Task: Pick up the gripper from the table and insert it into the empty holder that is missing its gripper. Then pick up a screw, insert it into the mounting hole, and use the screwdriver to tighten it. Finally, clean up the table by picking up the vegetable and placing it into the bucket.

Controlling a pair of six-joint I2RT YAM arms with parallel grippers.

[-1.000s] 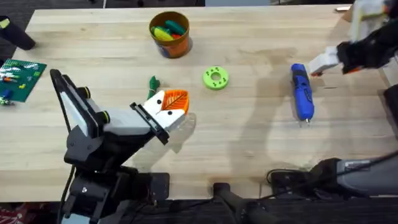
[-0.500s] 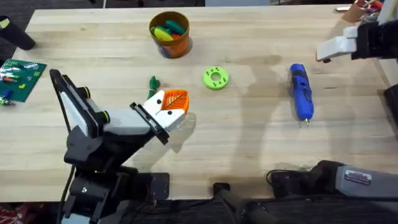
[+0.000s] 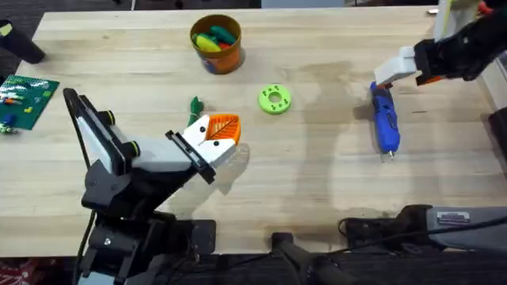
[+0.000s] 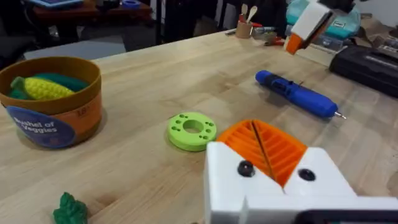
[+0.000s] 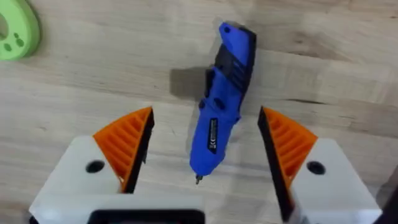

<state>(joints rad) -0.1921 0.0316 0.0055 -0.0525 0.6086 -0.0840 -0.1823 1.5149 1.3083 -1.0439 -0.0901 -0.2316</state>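
From overhead, my right gripper (image 3: 390,73) is coming back down over the blunt end of the screwdriver (image 3: 385,119) after swinging away toward the table's far right edge, so I judge I am lining up a grasp.

Through my left wrist, my left gripper (image 4: 267,146) is waiting pressed together near the vegetable (image 4: 69,209); the bucket (image 4: 51,101) stands beyond.

Through my right wrist, my fingers (image 5: 127,143) are spread wide, straddling the screwdriver untouched.

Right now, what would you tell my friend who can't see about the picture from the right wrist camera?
The blue screwdriver lies on the wooden table, between the right gripper's open orange-padded fingers, metal bit toward the camera. Part of a lime-green ring shows at one corner.
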